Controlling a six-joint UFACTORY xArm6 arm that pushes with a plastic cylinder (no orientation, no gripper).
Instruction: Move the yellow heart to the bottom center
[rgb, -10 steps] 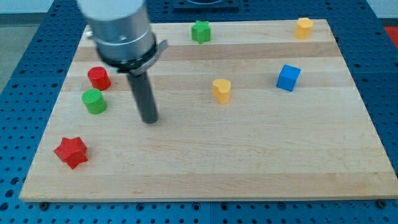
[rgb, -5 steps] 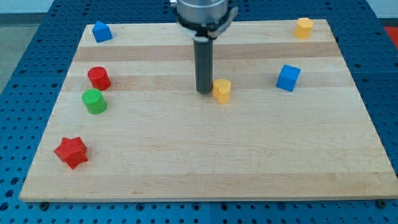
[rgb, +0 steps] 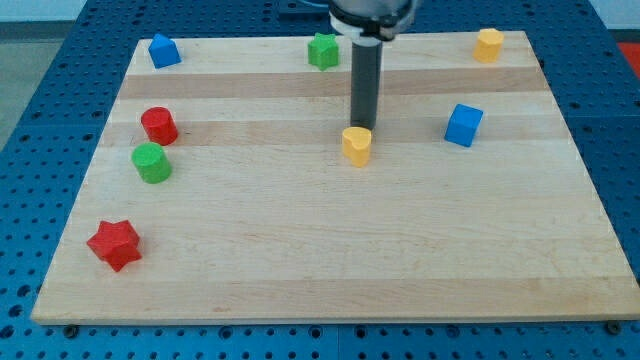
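My tip (rgb: 362, 127), a bare rod with no gripper and holding nothing, sits at 12 o'clock of the yellow heart (rgb: 356, 146), touching or nearly so. Heart at board (rgb: 320, 280) centre. Step: aligned behind. Next: push toward 6 o'clock.

No text, label, brand, number or sign can be read anywhere in the view. The pale wooden board (rgb: 300, 250) shows only its plank grain, and the small coloured plastic blocks on it have plain faces. The blue perforated table top (rgb: 40, 120) around the board carries only rows of holes.
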